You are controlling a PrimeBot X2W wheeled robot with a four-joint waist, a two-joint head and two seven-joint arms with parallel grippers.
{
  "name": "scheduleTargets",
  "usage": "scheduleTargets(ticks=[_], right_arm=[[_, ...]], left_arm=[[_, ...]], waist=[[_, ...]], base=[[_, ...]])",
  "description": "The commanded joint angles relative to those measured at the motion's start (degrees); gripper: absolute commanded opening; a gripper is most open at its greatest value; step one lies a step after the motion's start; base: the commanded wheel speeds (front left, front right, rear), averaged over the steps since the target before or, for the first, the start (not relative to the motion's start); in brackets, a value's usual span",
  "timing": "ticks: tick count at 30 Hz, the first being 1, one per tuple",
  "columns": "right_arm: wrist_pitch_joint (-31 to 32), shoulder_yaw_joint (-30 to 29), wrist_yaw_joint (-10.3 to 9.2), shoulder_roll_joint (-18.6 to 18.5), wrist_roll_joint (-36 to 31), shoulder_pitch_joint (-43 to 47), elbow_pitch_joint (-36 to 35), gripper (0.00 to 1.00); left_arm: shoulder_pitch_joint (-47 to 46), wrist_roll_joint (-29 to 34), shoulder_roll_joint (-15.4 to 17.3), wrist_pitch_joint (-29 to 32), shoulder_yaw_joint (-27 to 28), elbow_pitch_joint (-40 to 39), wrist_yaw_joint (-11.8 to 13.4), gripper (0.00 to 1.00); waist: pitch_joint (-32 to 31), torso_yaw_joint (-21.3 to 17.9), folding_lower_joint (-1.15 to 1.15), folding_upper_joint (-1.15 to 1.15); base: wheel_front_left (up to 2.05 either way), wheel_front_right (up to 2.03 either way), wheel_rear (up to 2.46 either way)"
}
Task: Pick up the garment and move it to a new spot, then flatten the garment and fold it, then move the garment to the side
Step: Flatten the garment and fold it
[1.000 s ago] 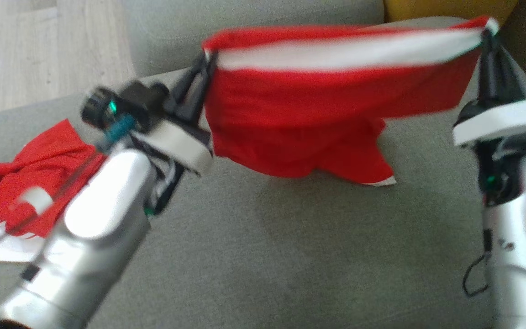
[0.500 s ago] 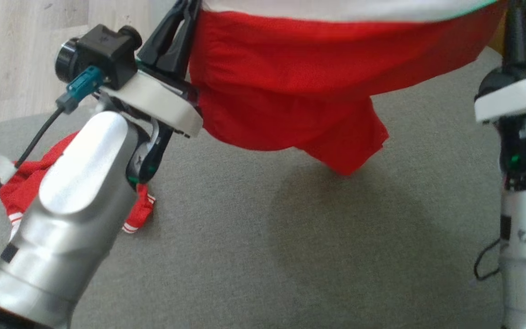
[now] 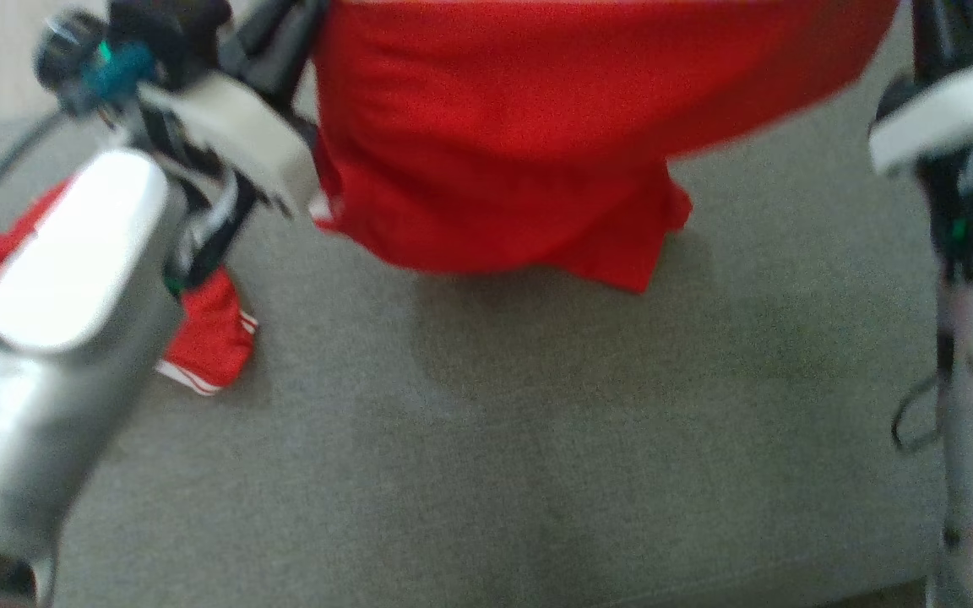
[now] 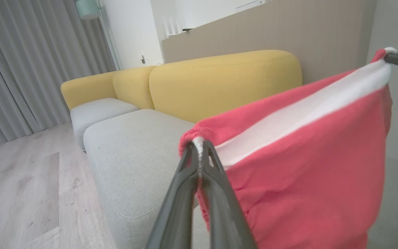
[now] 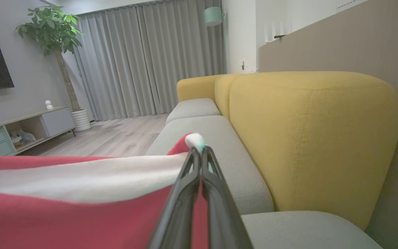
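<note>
The garment (image 3: 529,143), red shorts with a white waistband, hangs stretched between my two grippers, its lower hem close over the grey sofa seat (image 3: 537,439). My left gripper (image 4: 199,147) is shut on one end of the waistband (image 4: 299,114). At the other end my right gripper (image 5: 199,152) is shut on the waistband corner (image 5: 193,139). In the head view the left gripper (image 3: 279,34) is at the top left and the right gripper (image 3: 938,34) at the top right. The waistband lies above that view's top edge.
A second red garment with white stripes (image 3: 208,333) lies crumpled on the seat at the left, partly behind my left forearm. Yellow sofa backrests (image 5: 306,131) stand behind the seat. Wood floor (image 4: 19,180) lies beyond the sofa's left edge.
The head view has shifted. The garment's waistband has left the top of the view and its hem has come off the seat.
</note>
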Motion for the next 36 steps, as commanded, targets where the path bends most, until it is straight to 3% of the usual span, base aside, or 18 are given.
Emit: scheduleTargets(ticks=[1,6,10,14,17,23,29,36], right_arm=[[-0.59,1.29,-0.04,0.15,0.89,-7.54,2.01,0.00],[-5.95,1.20,-0.04,-0.15,1.56,-23.38,14.16,0.00],[-14.76,0.78,-0.04,-0.71,-0.39,-33.92,22.34,0.00],[-20.32,-0.02,-0.04,-0.91,-1.69,-37.64,28.06,0.00],[-22.64,-0.04,-0.04,-1.01,-1.88,-37.48,33.99,0.00],[-21.81,2.87,-0.04,-3.09,-1.47,-32.21,44.25,0.00],[-17.13,10.96,-0.04,-6.43,0.65,-25.09,49.53,0.00],[-10.55,18.52,-0.04,-11.48,6.02,-16.79,50.29,0.00]], left_arm=[[-7.50,1.01,2.42,0.89,1.69,1.00,-1.03,0.00],[-19.77,0.76,0.12,-0.19,2.77,9.70,-2.29,0.00],[-28.82,1.31,-3.08,-6.71,5.20,16.61,-1.93,0.00],[-32.58,2.12,-5.14,-12.48,5.59,20.97,-2.06,0.00],[-32.46,2.02,-6.95,-16.43,4.57,24.46,-2.59,0.00],[-25.34,0.20,-9.17,-18.19,-1.25,28.27,-3.28,0.00],[-14.53,-3.98,-7.22,-18.68,-8.95,26.02,-3.32,0.00],[-3.32,-6.64,-4.91,-18.27,-15.29,20.79,-3.33,0.00]], waist=[[6.46,-1.09,-0.01,0.00],[12.39,-1.44,-0.01,0.00],[14.63,-1.52,-0.01,0.00],[15.31,-1.58,-0.01,0.00],[15.37,-1.59,-0.01,0.00],[15.59,-1.26,-0.01,0.00],[13.46,-0.64,-0.01,0.00],[8.90,0.33,-0.01,0.00]], base=[[0.00,0.00,0.00],[0.00,0.00,0.00],[0.00,0.00,0.00],[0.00,0.00,0.00],[0.00,0.00,0.00],[0.00,0.00,0.00],[0.00,0.00,0.00],[0.00,0.00,0.00]])
